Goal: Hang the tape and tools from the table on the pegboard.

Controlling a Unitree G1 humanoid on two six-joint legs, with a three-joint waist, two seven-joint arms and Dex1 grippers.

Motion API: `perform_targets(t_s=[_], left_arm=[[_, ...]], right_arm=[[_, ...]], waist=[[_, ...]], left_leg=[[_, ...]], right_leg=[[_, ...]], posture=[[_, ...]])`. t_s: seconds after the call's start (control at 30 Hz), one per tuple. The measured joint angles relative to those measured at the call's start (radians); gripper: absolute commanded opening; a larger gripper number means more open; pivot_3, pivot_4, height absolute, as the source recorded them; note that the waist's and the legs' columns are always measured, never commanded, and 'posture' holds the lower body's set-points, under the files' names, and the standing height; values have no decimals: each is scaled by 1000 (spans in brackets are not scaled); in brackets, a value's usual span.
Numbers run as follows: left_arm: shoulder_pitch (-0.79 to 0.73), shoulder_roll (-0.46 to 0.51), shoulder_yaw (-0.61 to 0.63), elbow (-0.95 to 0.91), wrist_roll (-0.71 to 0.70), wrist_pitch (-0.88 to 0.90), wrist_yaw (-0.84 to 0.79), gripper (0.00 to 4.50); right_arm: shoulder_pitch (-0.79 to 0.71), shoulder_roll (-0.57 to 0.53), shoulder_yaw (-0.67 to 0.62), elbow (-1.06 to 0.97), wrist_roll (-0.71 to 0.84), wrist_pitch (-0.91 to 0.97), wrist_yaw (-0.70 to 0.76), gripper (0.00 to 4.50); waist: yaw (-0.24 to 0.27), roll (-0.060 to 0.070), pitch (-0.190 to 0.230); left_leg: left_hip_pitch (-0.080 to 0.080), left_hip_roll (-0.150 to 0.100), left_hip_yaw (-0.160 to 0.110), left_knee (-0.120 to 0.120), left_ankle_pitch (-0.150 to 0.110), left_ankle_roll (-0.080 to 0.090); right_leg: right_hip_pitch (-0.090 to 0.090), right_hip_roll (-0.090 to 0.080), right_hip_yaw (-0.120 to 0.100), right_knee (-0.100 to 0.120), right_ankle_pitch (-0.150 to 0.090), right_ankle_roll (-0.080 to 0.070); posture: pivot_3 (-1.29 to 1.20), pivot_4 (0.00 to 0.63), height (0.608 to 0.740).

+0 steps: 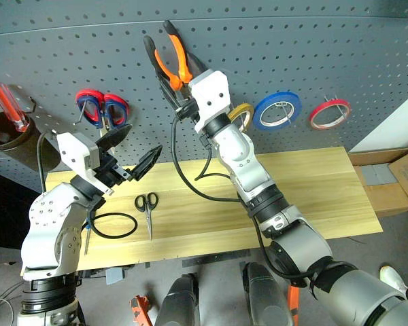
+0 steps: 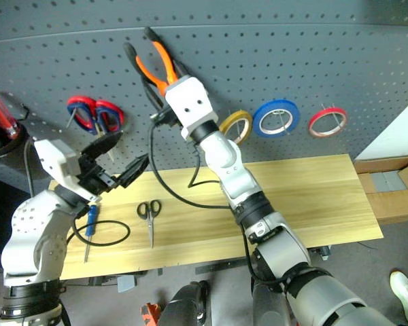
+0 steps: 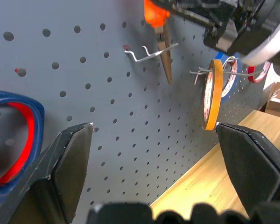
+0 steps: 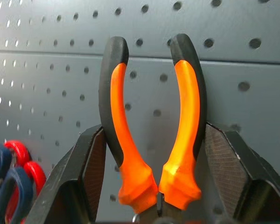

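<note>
Jaws of the right gripper (image 4: pixel 149 186) squeeze the orange pliers (image 1: pixel 173 58), high in the upper middle of the frame against the pegboard (image 1: pixel 292 41). To hang them well, slip them slowly onto the bare hook (image 3: pixel 149 53) and then let go. Jaws of the left gripper (image 1: pixel 132 153) are wide open and empty. The yellow tape (image 3: pixel 211 93) hangs close by. Black scissors (image 1: pixel 147 204) and the blue screwdriver (image 2: pixel 90 224) wait on the tabletop (image 1: pixel 313 197).

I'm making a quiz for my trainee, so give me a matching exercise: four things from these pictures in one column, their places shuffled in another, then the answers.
1. pliers
2. black-handled scissors
3. red tape
4. blue-handled screwdriver

A. hanging on the pegboard
B. lying on the table, beside a black cable loop
C. in the right end effector
D. lying on the table, blades toward the robot

Pairs: 1-C, 2-D, 3-A, 4-B
</note>
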Motion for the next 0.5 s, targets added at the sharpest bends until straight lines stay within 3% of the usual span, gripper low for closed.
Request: perform_targets(t_s=[0.07,0.1,0.2,0.5], left_arm=[[-6,0,-4,3,4,-3,0,4500],[-7,-1,-7,5,6,-3,0,4500],[-8,-6,-10,8,10,-4,0,4500],[-9,-7,-14,9,10,-4,1,4500]], right_arm=[[1,0,0,0,0,7,0,2661],[1,0,1,0,0,14,0,3389],[7,0,4,-4,-1,32,-4,4357],[48,-7,-5,-112,2,125,-22,4452]], waist=[[0,0,0],[0,0,0],[0,0,0],[1,0,-7]], left_leg=[[0,0,0,0,0,0],[0,0,0,0,0,0],[0,0,0,0,0,0],[0,0,0,1,1,-1]], right_leg=[[0,0,0,0,0,0],[0,0,0,0,0,0],[0,0,0,0,0,0],[0,0,0,1,1,0]], posture=[[6,239,740],[6,239,740],[5,240,740],[-4,239,740]])
